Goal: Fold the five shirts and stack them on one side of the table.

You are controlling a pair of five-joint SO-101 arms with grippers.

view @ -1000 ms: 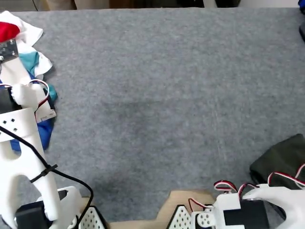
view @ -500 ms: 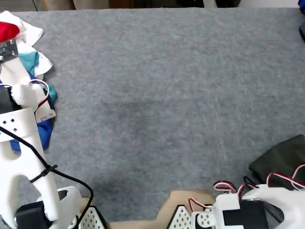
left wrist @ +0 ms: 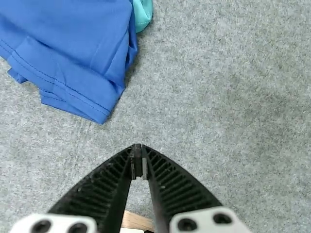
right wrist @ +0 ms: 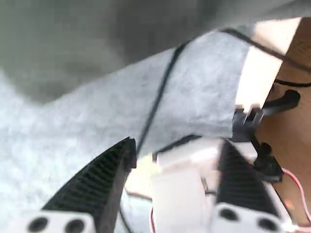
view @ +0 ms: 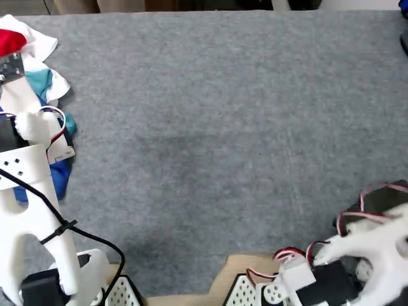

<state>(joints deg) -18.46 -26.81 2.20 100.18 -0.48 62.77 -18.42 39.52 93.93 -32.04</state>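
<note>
Shirts heaped at one edge, one dark shirt at the other

Across the whole high view: a table under grey felt [view: 210,115], with a strip of pale wooden board [view: 245,261] at the near edge between the two arm bases.

At the left edge, standing tall over the heap: the white left arm [view: 32,210], with a black cable tied along it.

At the near right corner, low and leaning over the dark cloth: the white right arm [view: 370,245], with red-and-white wires looping off it.

At the far left of the table, an unfolded heap: a white shirt with a red patch [view: 38,41] farthest back, a teal shirt [view: 41,80] under and beside it, and a rumpled blue shirt [left wrist: 68,53] nearest the arm base, touching the teal one.

By the right edge, well apart from the heap: a dark green folded shirt [view: 382,201], partly covered by the right arm.

Left claw [left wrist: 137,162]: pinched fully together, tips meeting, gripping nothing, hanging over bare felt near the hem of the blue shirt.

Right claw [right wrist: 177,144]: spread wide, holding nothing, beside the dark green folded shirt, above felt crossed by a thin black cable [right wrist: 160,97]
</note>
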